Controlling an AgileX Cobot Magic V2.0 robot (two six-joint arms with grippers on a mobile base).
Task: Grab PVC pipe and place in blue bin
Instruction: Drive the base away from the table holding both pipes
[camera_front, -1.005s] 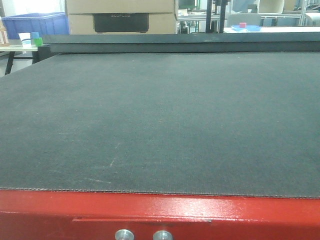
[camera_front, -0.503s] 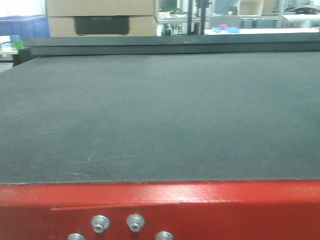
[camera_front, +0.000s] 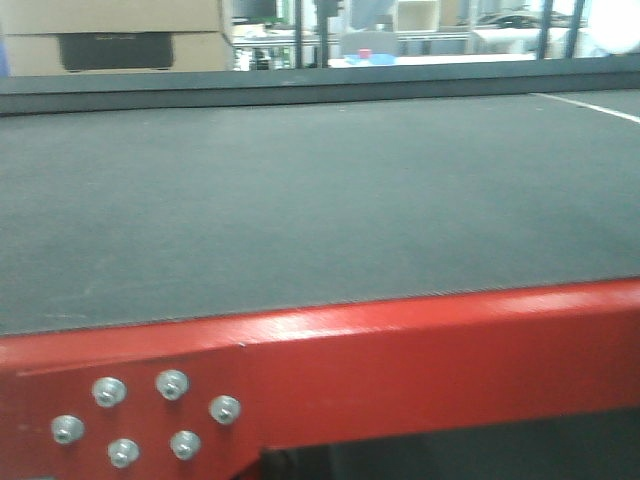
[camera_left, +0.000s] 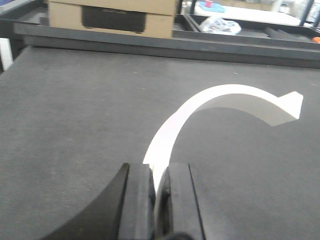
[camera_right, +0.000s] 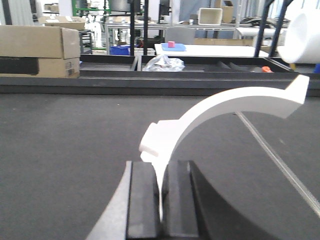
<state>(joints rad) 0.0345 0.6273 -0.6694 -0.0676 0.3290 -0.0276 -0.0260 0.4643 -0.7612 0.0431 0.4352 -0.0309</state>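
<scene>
No PVC pipe lies on the dark grey mat in any view, and the blue bin is out of view. In the left wrist view my left gripper hangs over the mat with its black pads pressed together. A white curved arm rises out of the slit between them and bends right. In the right wrist view my right gripper looks the same, shut, with a like white curved arm coming from between its pads. I cannot tell whether these arms are held or fixed.
The mat ends in a red metal frame with several bolts at the near edge. A cardboard box and a crumpled plastic bag sit in the black tray behind the mat. A large white rounded object hangs at the far right.
The front view has swung to the right: the cardboard box slid left, the blue bin at the far left left the frame, and the red frame now slants with more bolts showing.
</scene>
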